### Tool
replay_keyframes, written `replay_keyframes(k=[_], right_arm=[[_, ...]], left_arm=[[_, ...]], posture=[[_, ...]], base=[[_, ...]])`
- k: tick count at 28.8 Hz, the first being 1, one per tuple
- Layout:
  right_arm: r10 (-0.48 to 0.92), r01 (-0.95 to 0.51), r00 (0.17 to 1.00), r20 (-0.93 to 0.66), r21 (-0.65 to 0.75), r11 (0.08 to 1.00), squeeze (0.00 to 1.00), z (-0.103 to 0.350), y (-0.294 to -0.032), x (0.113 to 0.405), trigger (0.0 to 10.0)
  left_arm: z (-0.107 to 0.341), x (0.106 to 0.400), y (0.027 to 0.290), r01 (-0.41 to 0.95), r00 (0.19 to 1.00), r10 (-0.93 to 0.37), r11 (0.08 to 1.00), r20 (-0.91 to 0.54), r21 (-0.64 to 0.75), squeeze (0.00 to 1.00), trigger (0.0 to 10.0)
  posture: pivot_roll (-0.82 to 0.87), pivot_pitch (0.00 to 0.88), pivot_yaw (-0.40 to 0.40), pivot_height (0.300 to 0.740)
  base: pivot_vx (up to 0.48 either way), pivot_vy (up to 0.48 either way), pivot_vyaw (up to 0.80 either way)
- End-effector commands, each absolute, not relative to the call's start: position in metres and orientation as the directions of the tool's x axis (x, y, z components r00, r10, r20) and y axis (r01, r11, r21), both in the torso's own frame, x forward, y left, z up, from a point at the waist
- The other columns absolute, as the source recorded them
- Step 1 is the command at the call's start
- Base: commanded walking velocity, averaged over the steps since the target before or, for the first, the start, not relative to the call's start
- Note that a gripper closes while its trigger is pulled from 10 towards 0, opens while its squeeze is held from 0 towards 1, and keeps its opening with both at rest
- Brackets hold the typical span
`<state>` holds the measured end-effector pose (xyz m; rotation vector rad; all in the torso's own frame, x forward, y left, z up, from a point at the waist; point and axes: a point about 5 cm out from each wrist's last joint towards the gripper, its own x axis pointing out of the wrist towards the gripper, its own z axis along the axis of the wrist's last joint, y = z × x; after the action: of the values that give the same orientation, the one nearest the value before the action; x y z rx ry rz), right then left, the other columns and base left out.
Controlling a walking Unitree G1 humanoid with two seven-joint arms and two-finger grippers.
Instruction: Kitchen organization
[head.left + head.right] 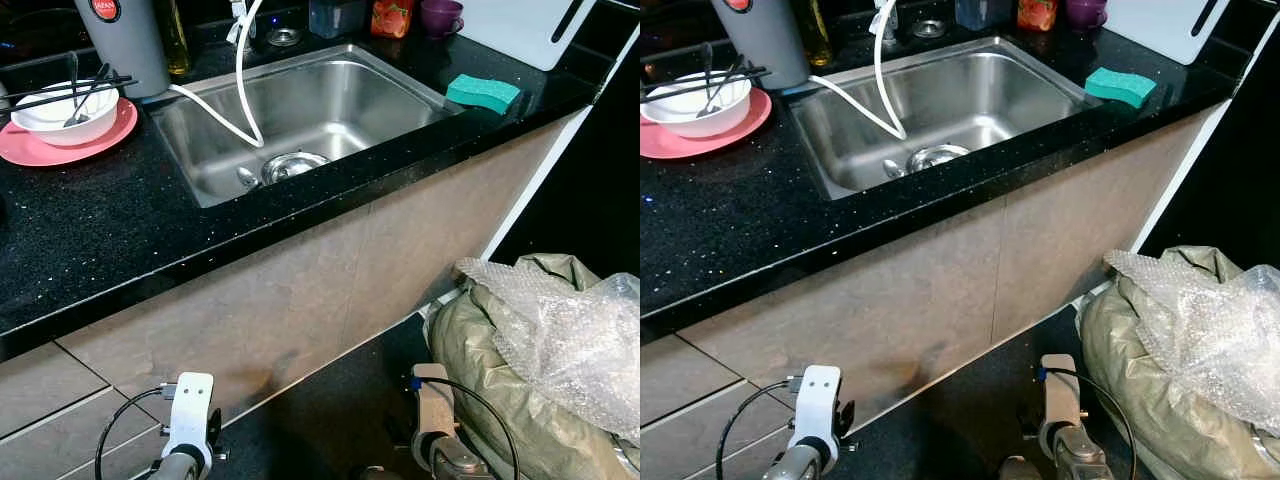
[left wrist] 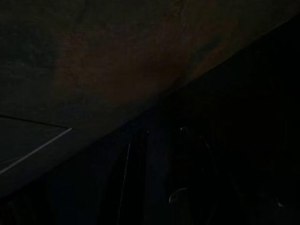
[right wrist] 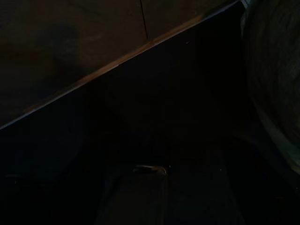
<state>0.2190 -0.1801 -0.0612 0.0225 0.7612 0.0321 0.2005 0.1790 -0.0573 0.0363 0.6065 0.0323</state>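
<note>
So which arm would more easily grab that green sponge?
Probably the right: the sponge lies on the counter's right end, on that arm's side. Both arms hang low by the cabinet.

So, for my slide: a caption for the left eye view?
Steel sink in black counter, white bowl on pink plate, green sponge.

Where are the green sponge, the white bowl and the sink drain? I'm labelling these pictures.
green sponge point(image 1: 483, 93), left eye view, top face.
white bowl point(image 1: 70, 122), left eye view, outer wall.
sink drain point(image 1: 292, 165), left eye view, metal strainer.
</note>
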Motion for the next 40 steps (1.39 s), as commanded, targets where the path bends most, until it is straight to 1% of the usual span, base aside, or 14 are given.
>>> replay_keyframes(k=[1, 34, 40], right_arm=[[0.042, -0.022, 0.703, -0.71, 0.038, 0.999, 0.0, -0.0654, -0.1783, 0.2131, 10.0], [0.052, -0.044, 0.702, -0.71, 0.03, 0.999, 0.0, -0.0655, -0.1756, 0.2134, 10.0], [0.056, -0.046, 0.702, -0.71, 0.033, 0.998, 0.0, -0.066, -0.1748, 0.2123, 10.0]], left_arm=[[-0.0608, 0.1953, 0.1772, -0.019, 0.809, 0.031, 0.999, -0.587, 0.026, 0.0, 10.0], [-0.0604, 0.1947, 0.1766, -0.015, 0.813, 0.022, 1.0, -0.582, 0.017, 0.0, 10.0], [-0.0606, 0.1928, 0.1777, -0.015, 0.813, 0.023, 1.0, -0.581, 0.018, 0.0, 10.0]], posture=[[0.0, 0.145, 0.0, 0.74], [0.01, 0.146, -0.002, 0.74], [0.01, 0.163, 0.0, 0.74]], base=[[0.0, 0.0, 0.0], [0.0, 0.0, 0.0], [0.0, 0.0, 0.0]])
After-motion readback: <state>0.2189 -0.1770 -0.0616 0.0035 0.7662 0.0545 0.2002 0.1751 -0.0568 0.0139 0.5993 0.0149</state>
